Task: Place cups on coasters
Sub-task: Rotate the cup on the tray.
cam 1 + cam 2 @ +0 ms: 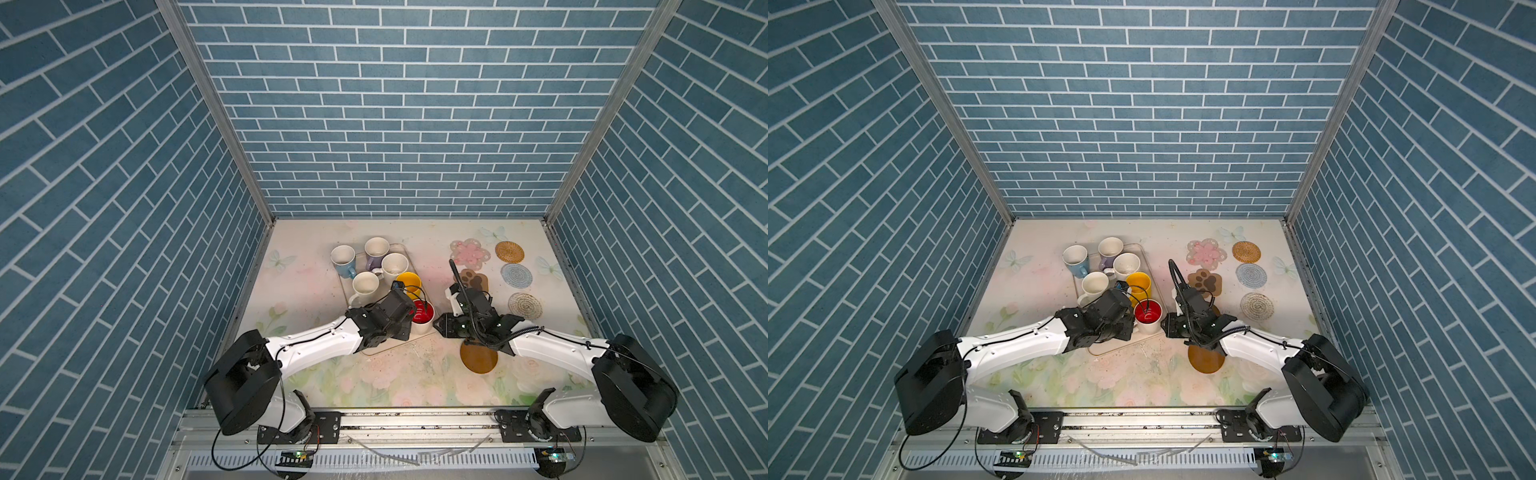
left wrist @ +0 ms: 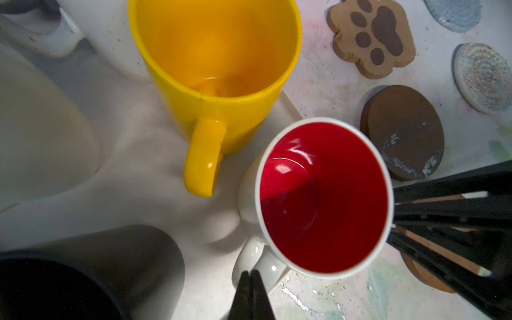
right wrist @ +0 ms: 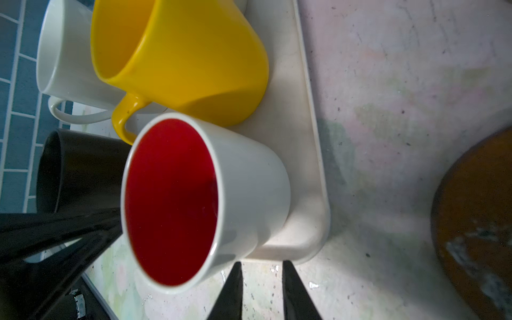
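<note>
— Now, where is the red-lined mug (image 2: 324,199), and how to hold it?
— Tray (image 3: 293,116) corner. Expect stiff, slick, breakable ceramic; pinch the handle (image 2: 249,256). My left gripper (image 2: 250,277) is closed there; my right gripper (image 3: 262,266) stands slightly open, empty.

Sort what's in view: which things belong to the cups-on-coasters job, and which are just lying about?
Job. Mugs: light blue, lavender, far cream, near cream, yellow, red-lined, black. Coasters: pink flower, rattan, blue woven, paw-print, spiral, orange-brown disc, dark brown disc.
Lying about: cream tray, clear strips along the front.
</note>
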Robot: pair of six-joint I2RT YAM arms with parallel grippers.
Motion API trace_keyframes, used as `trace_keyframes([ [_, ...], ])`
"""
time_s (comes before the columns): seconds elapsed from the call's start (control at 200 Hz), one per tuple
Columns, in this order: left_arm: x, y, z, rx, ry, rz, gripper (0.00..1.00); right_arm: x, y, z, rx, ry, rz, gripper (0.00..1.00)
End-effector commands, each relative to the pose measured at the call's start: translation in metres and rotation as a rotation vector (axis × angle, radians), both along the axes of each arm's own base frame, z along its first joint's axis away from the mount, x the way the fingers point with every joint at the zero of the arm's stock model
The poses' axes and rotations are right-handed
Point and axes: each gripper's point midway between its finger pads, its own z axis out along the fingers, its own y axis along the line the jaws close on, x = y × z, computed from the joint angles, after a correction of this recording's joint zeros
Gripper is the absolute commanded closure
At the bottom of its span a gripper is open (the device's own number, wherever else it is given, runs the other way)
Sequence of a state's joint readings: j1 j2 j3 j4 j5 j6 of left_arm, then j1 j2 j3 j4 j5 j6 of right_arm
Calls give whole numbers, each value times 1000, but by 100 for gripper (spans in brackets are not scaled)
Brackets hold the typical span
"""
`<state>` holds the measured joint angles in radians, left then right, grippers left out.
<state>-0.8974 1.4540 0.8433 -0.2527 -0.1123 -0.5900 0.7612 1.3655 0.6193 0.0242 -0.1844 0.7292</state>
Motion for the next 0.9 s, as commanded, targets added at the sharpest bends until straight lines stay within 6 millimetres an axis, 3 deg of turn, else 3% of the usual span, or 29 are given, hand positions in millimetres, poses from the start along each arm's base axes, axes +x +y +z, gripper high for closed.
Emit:
trace_keyframes([
  [0.0,0,-3,-10,5,7,2,96,1,0,-6,-4,17,-21,74],
  [0.895,-21,-34,-22,-68,45,-29,96,32,10,-8,-49,0,-39,73],
])
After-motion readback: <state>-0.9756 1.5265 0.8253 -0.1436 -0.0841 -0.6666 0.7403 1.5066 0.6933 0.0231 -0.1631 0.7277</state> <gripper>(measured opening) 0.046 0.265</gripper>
